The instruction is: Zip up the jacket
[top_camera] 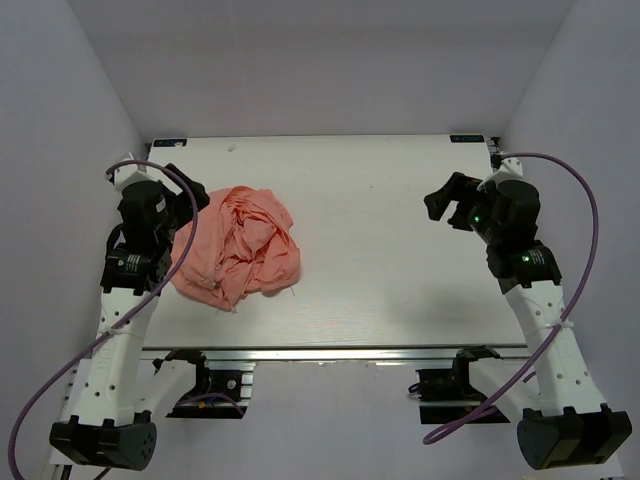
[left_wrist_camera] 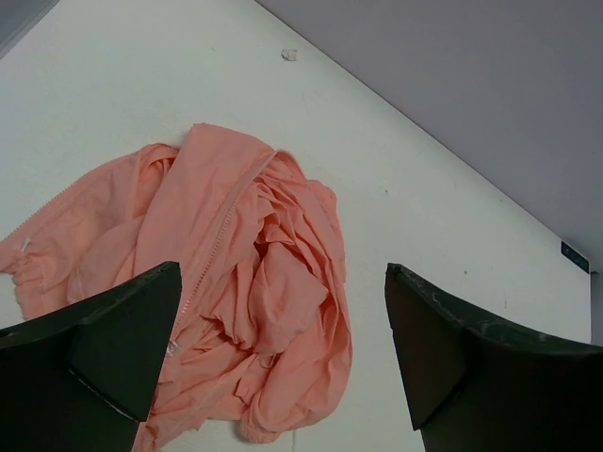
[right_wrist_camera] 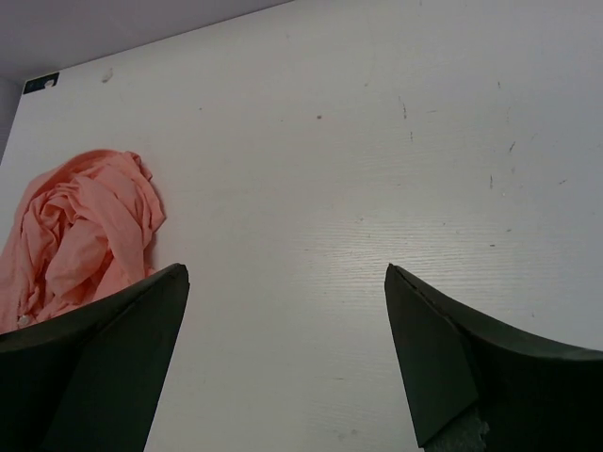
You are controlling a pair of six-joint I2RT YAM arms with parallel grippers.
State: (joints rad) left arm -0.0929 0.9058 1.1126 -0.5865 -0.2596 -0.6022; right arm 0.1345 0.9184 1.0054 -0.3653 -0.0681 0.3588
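We find the jacket point(top_camera: 237, 247) crumpled in a heap on the table point(top_camera: 400, 280), so its zipper point(left_wrist_camera: 219, 240) must first be exposed. Our left gripper point(top_camera: 188, 190) hovers just beside the jacket with jaws spread, probably ready to grab. The right gripper point(top_camera: 447, 203) is well apart from the jacket, jaws also spread.

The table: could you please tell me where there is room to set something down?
Bare table runs from the jacket across to the right gripper, and behind the jacket to the far edge. Crowded at left, where the jacket lies beside the left gripper.
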